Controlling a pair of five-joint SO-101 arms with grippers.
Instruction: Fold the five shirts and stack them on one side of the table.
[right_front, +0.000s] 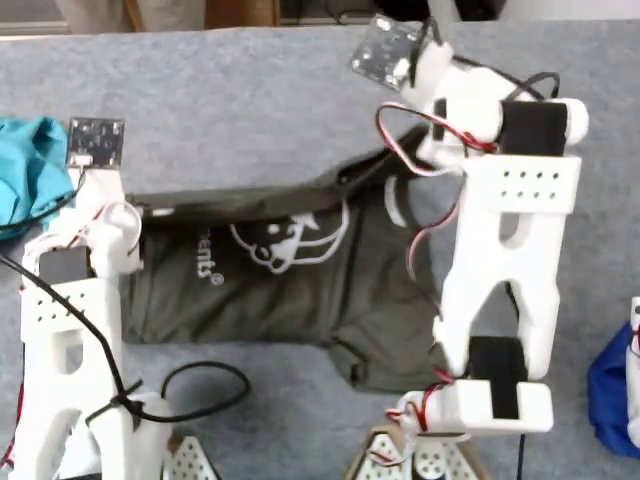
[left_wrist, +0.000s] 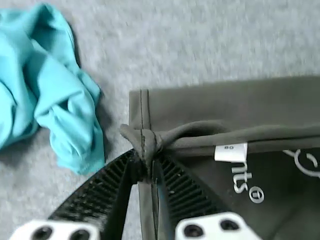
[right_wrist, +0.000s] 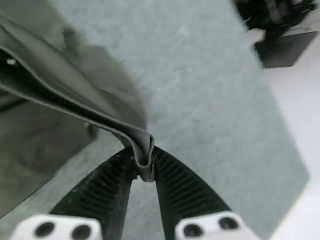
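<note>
1. At the far left of the bench (right_front: 250, 90), a crumpled teal shirt (left_wrist: 45, 90) is lying loose, near the left tool but not touching it.
2. The left tool (left_wrist: 147, 170) is pinching the stitched hem at the left end of the dark shirt (right_front: 270, 290). Its jaws are standing narrow, with the cloth bunching between them.
3. The dark shirt is lying spread across the middle of the bench, print facing up. Its long axis is running left to right, from one tool to the other.
4. The right tool (right_wrist: 145, 170) is gripping a doubled fold of the same shirt at its right end. Its jaws are standing narrow on the cloth and holding that edge lifted off the bench.
5. Each arm is holding the end nearer to it, so the coming fold is probably depending on both ends travelling together across the shirt's short axis. Uneven travel would be risking a skewed crease.
6. At the far right edge, a blue shirt (right_front: 612, 390) is sitting bunched, well apart from the dark one.
</note>
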